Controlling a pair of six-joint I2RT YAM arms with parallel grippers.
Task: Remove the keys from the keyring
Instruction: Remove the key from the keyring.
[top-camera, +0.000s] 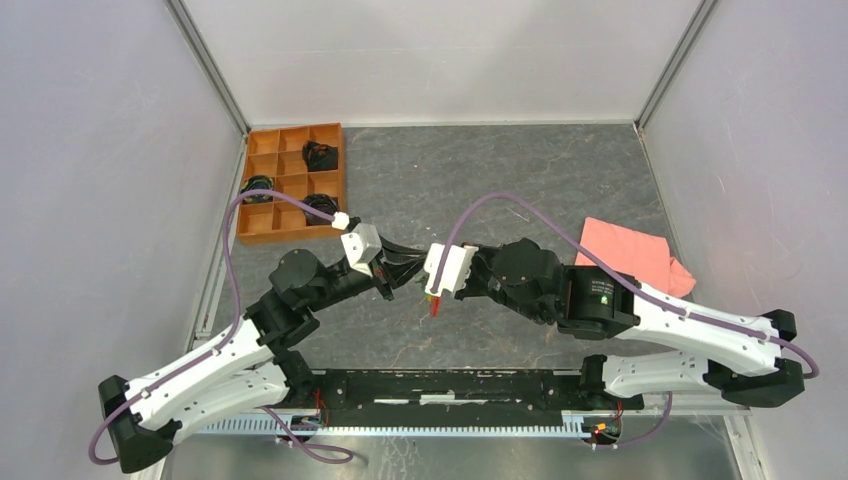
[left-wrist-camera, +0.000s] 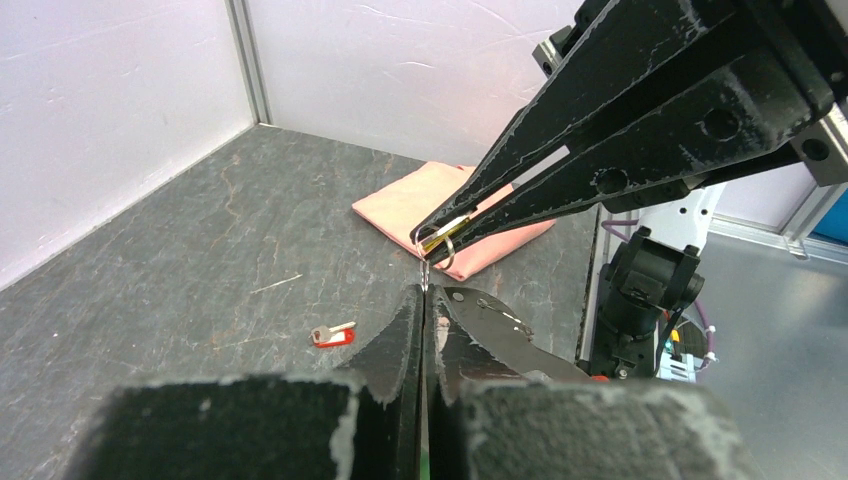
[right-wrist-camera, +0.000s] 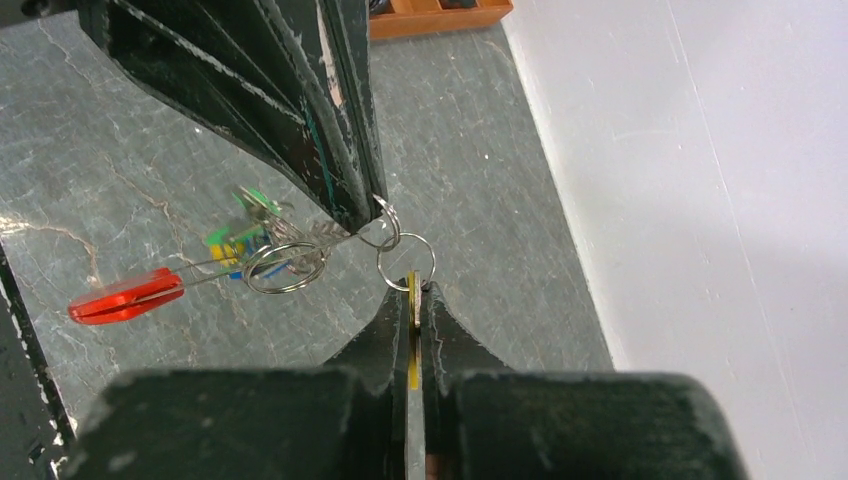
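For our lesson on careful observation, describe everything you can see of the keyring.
The keyring is held in mid-air. It is thin silvery wire rings linked in a short chain, plus a red plastic tag, seen edge-on, dangling free. The left fingers pinch one small end ring; the next ring carries a yellow key gripped by the right fingers. Blurred green, yellow and blue keys hang on it.

A dark grey, veined stone-look tabletop (top-camera: 520, 180) fills the middle of the top view. Pale matte walls (top-camera: 430, 50) close it in at left, top and right, joined by slanting aluminium corner posts (top-camera: 207, 65). The light is soft and even.
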